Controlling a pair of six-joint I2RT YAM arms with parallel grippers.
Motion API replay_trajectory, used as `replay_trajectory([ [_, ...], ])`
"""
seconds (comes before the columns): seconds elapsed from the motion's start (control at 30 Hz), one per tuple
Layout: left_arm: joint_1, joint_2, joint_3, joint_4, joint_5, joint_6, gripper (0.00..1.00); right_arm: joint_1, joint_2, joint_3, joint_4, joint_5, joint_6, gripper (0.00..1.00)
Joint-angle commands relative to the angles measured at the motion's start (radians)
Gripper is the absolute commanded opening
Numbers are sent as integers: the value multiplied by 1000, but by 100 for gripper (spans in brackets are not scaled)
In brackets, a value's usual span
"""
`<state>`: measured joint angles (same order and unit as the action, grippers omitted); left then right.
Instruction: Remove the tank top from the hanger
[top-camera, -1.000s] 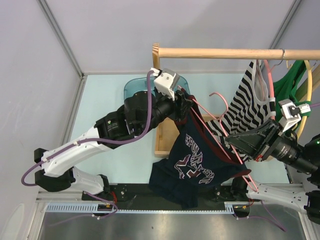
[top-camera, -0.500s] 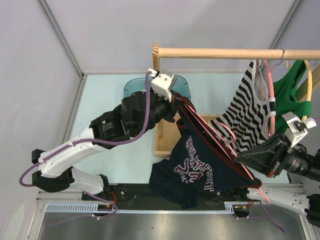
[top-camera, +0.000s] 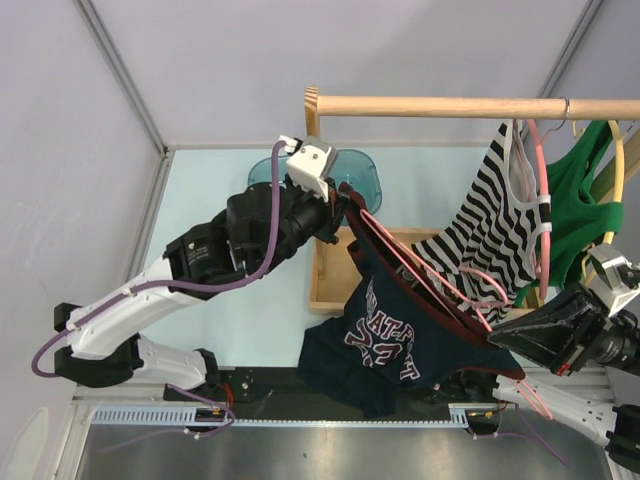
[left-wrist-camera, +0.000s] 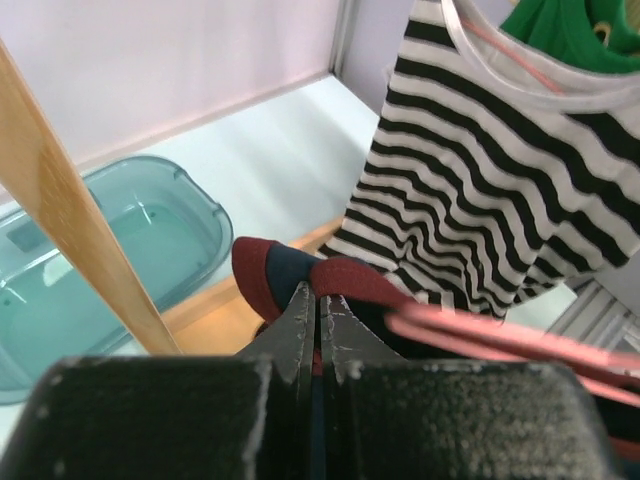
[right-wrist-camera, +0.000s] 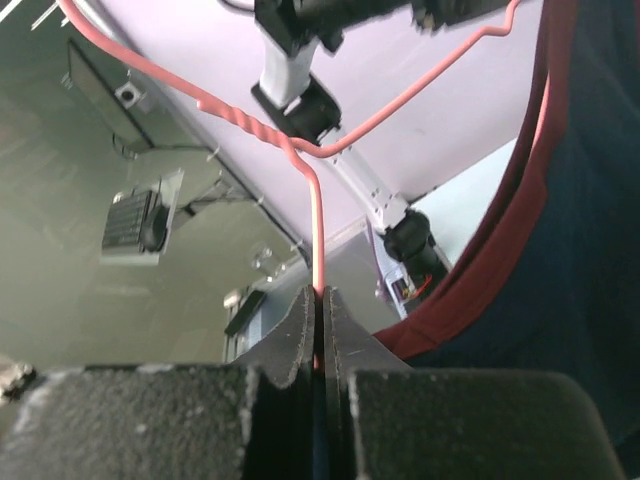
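1. The left claw (left-wrist-camera: 318, 298) is clenched. Its jaws press together on a fold of dark red edging of the navy tank top (top-camera: 385, 340), right at the tips.
2. The right claw (right-wrist-camera: 320, 296) is clenched on the pink wire hanger (right-wrist-camera: 317, 225). The wire rises straight up from between its tips. The red-trimmed edge of the tank top runs just to the right of this claw.
3. The tank top is strung between the two claws, with the hanger threaded through it. Its printed body sags below that line, drooping toward the near edge of the table.
4. Just below and beyond the left claw lies a shallow wooden tray (top-camera: 319, 285), partly covered by the garment.
5. Close on the left of the left claw a wooden post (left-wrist-camera: 70, 215) slants upward. Beyond it a teal basin (left-wrist-camera: 110, 255) sits on the table.
6. Beyond the left claw and to its right a black-and-white striped top (left-wrist-camera: 480, 200) hangs from the wooden rail (top-camera: 450, 105). A green garment (top-camera: 578, 180) hangs farther along the same rail.
7. Surface: the table top (top-camera: 215, 200) is pale blue-green and matt. A brushed metal plate (top-camera: 300, 455) runs along the near edge behind the arm bases.
8. Room: plain pale lilac wall panels (top-camera: 250, 60) enclose the far side and the left, joined by thin metal strips.
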<state>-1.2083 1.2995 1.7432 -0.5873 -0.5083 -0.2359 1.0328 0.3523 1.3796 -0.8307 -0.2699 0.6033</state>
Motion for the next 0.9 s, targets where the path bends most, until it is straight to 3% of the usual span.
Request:
replay_trajectory([
  [0.0, 9, -51, -85, 38, 60, -54, 0, -43, -15, -22, 214, 44, 45, 0],
  [0.17, 9, -71, -193, 92, 172, -100, 0, -63, 42, 7, 265, 153, 101, 0],
  [0.33, 9, -98, -277, 185, 275, -98, 0, -77, 129, 47, 162, 349, 202, 0],
  [0.47, 9, -92, -266, 170, 307, -74, 3, -79, 204, 58, 128, 419, 256, 0],
  [0.53, 9, -91, -260, 149, 309, -60, 12, -79, 221, 56, 139, 449, 265, 0],
  [0.67, 9, -114, -252, 132, 284, -13, 19, -79, 257, 53, 162, 483, 274, 0],
  [0.77, 10, -138, -235, 118, 306, 27, 42, -79, 286, 62, 174, 495, 285, 0],
  [0.8, 9, -146, -228, 109, 310, 33, 55, -79, 296, 67, 165, 495, 288, 0],
  [0.87, 9, -154, -211, 83, 329, 58, 63, -79, 327, 94, 157, 500, 297, 0],
])
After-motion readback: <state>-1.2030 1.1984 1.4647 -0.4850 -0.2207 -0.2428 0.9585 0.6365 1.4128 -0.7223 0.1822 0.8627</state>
